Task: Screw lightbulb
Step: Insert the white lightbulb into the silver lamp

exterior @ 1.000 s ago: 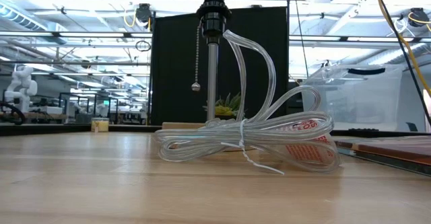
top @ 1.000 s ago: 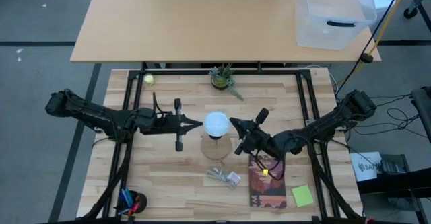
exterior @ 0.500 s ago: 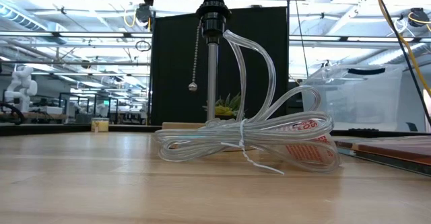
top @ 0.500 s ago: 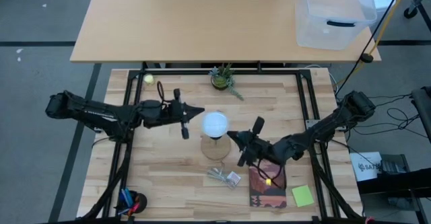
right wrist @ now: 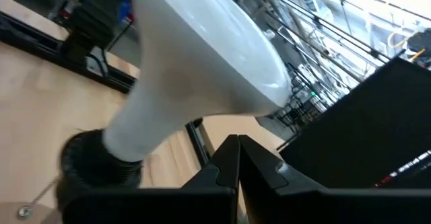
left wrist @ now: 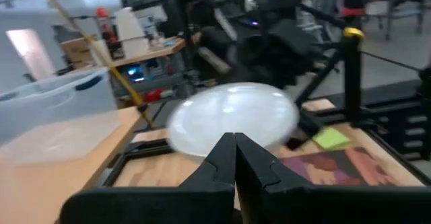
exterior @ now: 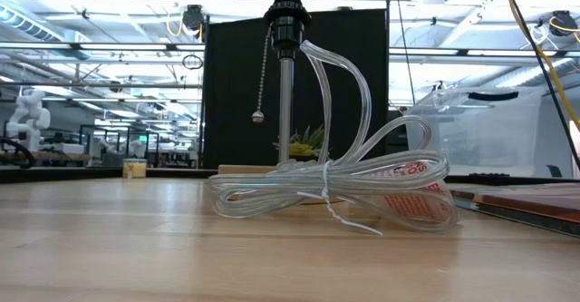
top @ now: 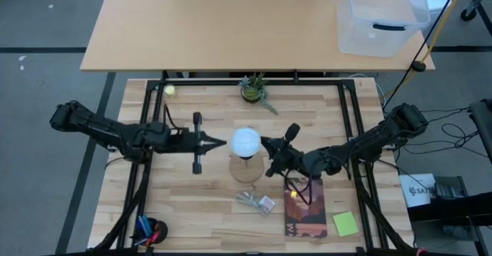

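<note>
Spanning the lower middle of the high view, the pale butcher-block wooden table (top: 200,210) carries the lamp. Both dark arms reach inward over it from opposite sides. The left gripper (top: 224,141) has its fingers pressed together on nothing, its tip just beside the small white frosted lightbulb (top: 247,141). The right gripper (top: 264,141) is likewise clenched and empty, its tip close against the bulb's other side. The lightbulb stands upright in a black socket (right wrist: 91,167) above a round wooden disc base (top: 247,169) at the table's middle. A coiled clear plastic cord (exterior: 331,189) lies near the lamp's thin metal post (exterior: 286,107), beside which a ball chain (exterior: 264,75) hangs.
</note>
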Tool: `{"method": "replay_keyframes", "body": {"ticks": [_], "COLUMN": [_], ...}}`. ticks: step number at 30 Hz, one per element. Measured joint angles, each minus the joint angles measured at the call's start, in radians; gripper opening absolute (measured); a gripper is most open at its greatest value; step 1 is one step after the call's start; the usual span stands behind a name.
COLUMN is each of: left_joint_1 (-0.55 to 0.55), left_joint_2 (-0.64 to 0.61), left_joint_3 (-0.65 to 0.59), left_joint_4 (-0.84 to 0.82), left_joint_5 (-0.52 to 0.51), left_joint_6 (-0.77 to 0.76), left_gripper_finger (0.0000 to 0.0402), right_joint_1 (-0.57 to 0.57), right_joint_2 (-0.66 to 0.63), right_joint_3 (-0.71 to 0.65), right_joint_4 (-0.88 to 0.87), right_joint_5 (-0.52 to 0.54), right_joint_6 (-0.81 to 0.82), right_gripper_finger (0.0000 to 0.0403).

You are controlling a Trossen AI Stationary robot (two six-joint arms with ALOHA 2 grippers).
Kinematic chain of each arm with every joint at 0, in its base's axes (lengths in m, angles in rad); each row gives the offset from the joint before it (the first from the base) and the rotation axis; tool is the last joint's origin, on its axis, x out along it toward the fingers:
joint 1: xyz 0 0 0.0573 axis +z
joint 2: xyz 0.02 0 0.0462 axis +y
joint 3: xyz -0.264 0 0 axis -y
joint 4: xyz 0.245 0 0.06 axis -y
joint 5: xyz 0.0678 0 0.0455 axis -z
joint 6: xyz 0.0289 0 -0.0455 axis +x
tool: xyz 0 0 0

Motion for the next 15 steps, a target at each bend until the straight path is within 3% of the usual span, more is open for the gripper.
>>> {"method": "replay_keyframes", "body": {"ticks": [9, 15], "left_joint_1": [-0.028, -0.024], "left_joint_2": [0.051, 0.088], "left_joint_3": [0.000, 0.000], "left_joint_4": [0.024, 0.040], "left_joint_5": [0.004, 0.003], "left_joint_6": [-0.011, -0.018], "left_gripper_finger": [0.0000, 0.0000], "right_joint_1": [-0.065, -0.070], "right_joint_2": [0.000, -0.001], "right_joint_3": [0.000, 0.000], "right_joint_4": [0.051, 0.077], "right_joint_5": [-0.015, -0.085], "right_joint_6": [-0.012, -0.036], "right_gripper_finger": [0.0000, 0.0000]}}
